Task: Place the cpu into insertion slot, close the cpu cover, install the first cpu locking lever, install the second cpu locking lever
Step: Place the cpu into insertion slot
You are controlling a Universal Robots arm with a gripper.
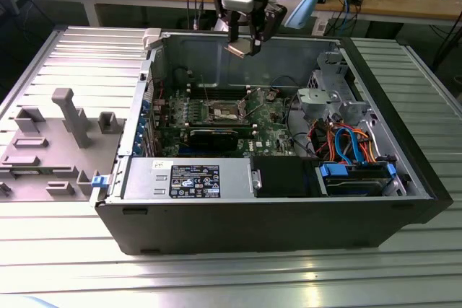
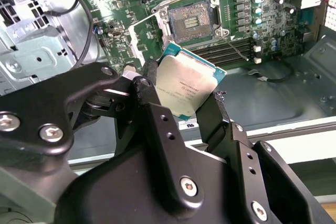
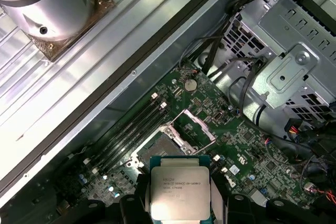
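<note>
My gripper (image 1: pixel 244 40) hangs over the back wall of the open computer case (image 1: pixel 289 214), shut on the cpu (image 1: pixel 240 50). In both wrist views the cpu (image 2: pixel 184 85) (image 3: pixel 178 190) is a thin square chip with a silver-grey top and green edge, pinched by its sides between the black fingers (image 2: pixel 148 85). The insertion slot (image 2: pixel 190 20) (image 3: pixel 153 148) lies bare on the green board below, well apart from the chip. Beside it, the cpu cover (image 2: pixel 143 34) (image 3: pixel 193 126) stands swung up. A thin wire lever (image 2: pixel 233 45) sticks out next to the socket.
Parallel memory slots (image 2: pixel 231 51) flank the socket. A long black expansion card (image 1: pixel 216 135), a power supply (image 1: pixel 188 178), a metal drive cage (image 1: pixel 332 95) and coloured cables (image 1: pixel 346 142) crowd the case. A grey fixture (image 1: pixel 58 128) sits on the table at the exterior view's left.
</note>
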